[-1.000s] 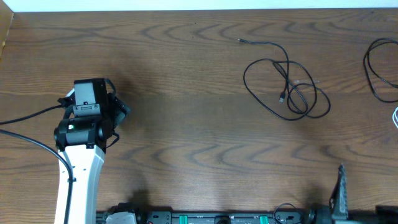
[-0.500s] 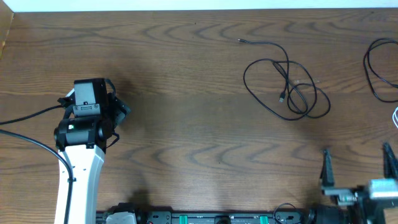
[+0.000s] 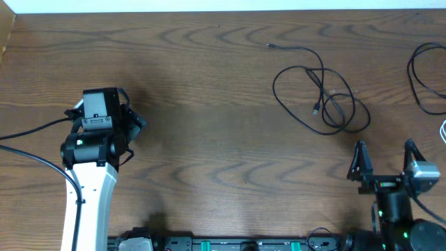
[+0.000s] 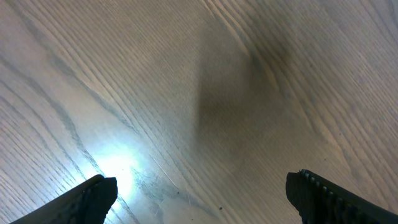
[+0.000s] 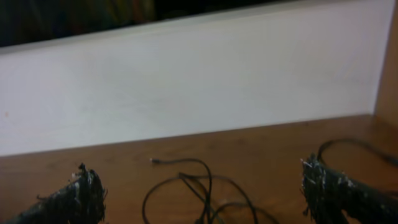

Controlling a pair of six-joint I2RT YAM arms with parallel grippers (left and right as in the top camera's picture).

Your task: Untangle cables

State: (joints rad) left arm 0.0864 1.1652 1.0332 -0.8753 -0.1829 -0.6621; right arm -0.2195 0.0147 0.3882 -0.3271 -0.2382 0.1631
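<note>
A black cable lies in tangled loops on the wood table at the upper right, one plug end trailing toward the far edge. A second black cable loops at the right edge, and a bit of white cable shows below it. My right gripper stands open just below the tangle, empty; its wrist view shows the same loops ahead between the fingers and the second cable to the right. My left gripper is open over bare wood, far to the left of the cables.
The left arm stands at the left side with its own thick black wire running off the left edge. A white wall rises behind the table's far edge. The arms' base rail lines the front edge.
The right arm has come up from the bottom edge toward the tangled cable, its open fingers now fully in view. The left arm and the cables have not moved.
</note>
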